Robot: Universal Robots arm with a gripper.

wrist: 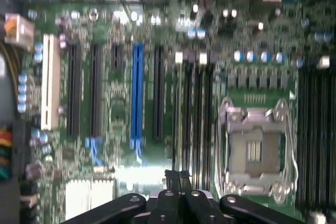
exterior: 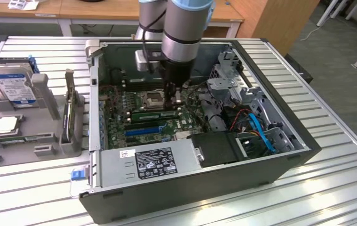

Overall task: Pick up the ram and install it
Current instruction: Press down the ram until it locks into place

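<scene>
The ram [exterior: 155, 114] is a long green stick with dark chips. It lies across the motherboard [exterior: 142, 133] just in front of the CPU socket [exterior: 153, 98], inside the open computer case [exterior: 197, 188]. My gripper [exterior: 175, 100] reaches down into the case and hangs over the end of the stick toward the exterior view's right. I cannot tell whether it touches the stick. In the wrist view my gripper [wrist: 178, 181] is shut with nothing visibly clamped, above the black memory slots [wrist: 197, 108] beside the CPU socket [wrist: 255, 148].
A grey fixture [exterior: 15, 136] at the exterior view's left holds a hard drive [exterior: 15, 84], a CPU chip [exterior: 5, 124] and a thin board on edge [exterior: 71, 113]. A power supply [exterior: 150, 162], drive cage and blue cables [exterior: 260, 134] crowd the case. A blue slot [wrist: 137, 95] runs along the motherboard.
</scene>
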